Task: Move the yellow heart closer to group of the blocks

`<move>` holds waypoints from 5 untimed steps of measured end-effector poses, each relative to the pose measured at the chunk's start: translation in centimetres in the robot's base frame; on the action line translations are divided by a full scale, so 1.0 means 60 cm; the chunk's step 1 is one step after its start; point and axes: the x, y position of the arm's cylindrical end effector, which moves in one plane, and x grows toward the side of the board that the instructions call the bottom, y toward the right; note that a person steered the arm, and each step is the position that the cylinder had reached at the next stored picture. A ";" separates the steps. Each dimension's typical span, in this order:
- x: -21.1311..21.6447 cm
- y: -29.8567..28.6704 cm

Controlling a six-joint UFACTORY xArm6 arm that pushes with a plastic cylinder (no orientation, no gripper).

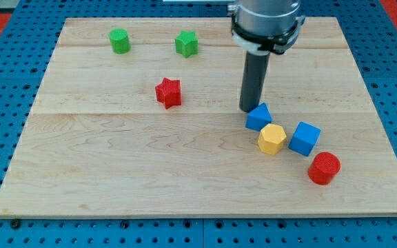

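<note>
My tip (249, 109) rests on the board just above and left of a blue block (258, 117), touching or nearly touching it. A yellow block (271, 139), which looks hexagonal rather than heart-shaped, sits right below that blue block. A blue cube (304, 138) lies to its right, and a red cylinder (324, 168) is further down to the right. These four form a cluster at the view's lower right. No clear yellow heart shape shows.
A red star (169, 92) lies at the centre left. A green cylinder (120, 41) and a green star (186, 43) lie near the view's top. The wooden board (116, 172) sits on a blue pegboard surface. The arm's body hangs over the top edge.
</note>
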 end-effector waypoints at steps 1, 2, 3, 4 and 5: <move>-0.006 -0.002; 0.024 -0.024; 0.010 0.001; -0.055 0.063; -0.170 0.147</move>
